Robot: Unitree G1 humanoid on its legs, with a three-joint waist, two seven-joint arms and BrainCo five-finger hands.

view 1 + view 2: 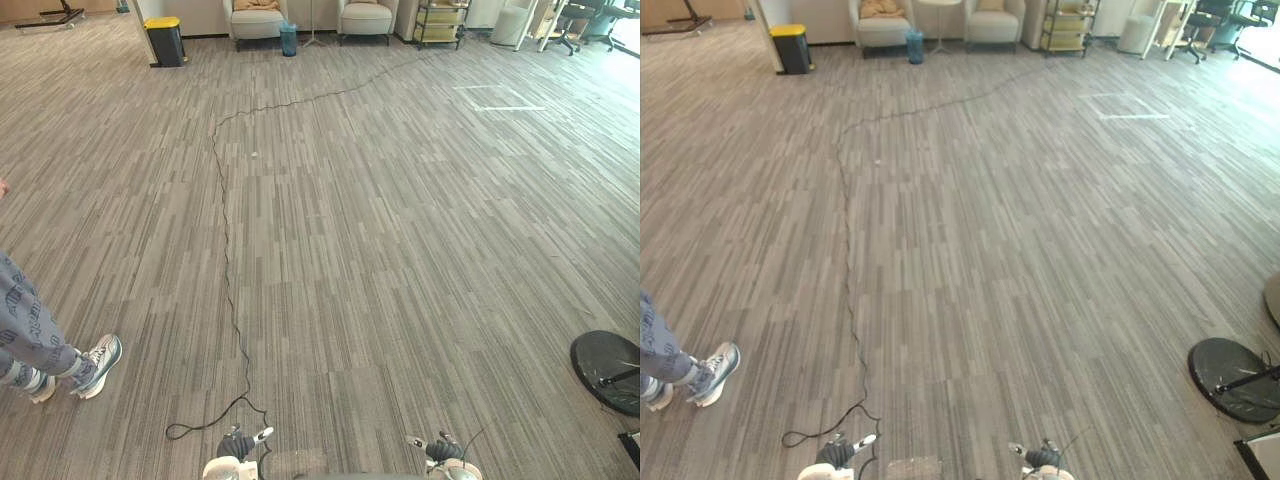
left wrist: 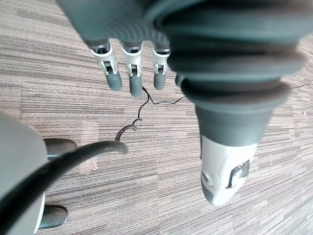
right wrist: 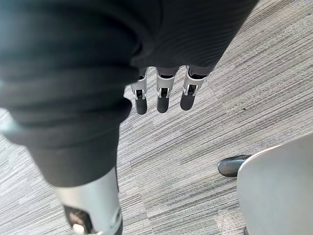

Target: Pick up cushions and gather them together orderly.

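Note:
A tan cushion point(image 1: 257, 5) lies on the seat of the left of two pale armchairs point(image 1: 258, 24) against the far wall, well away from me across the carpet. My left hand point(image 2: 129, 73) hangs over the bare carpet with its fingers straight and nothing in them. My right hand point(image 3: 164, 93) also points down at the floor, fingers straight and empty. Both hands hang low at my sides, far from the armchairs.
A person's legs and sneakers point(image 1: 90, 365) stand at the left. A black round base point(image 1: 608, 370) lies on the floor at the right. By the far wall stand a yellow-lidded bin point(image 1: 166, 40), a small teal bin point(image 1: 288, 40), a second armchair point(image 1: 366, 18) and a shelf cart point(image 1: 440, 22).

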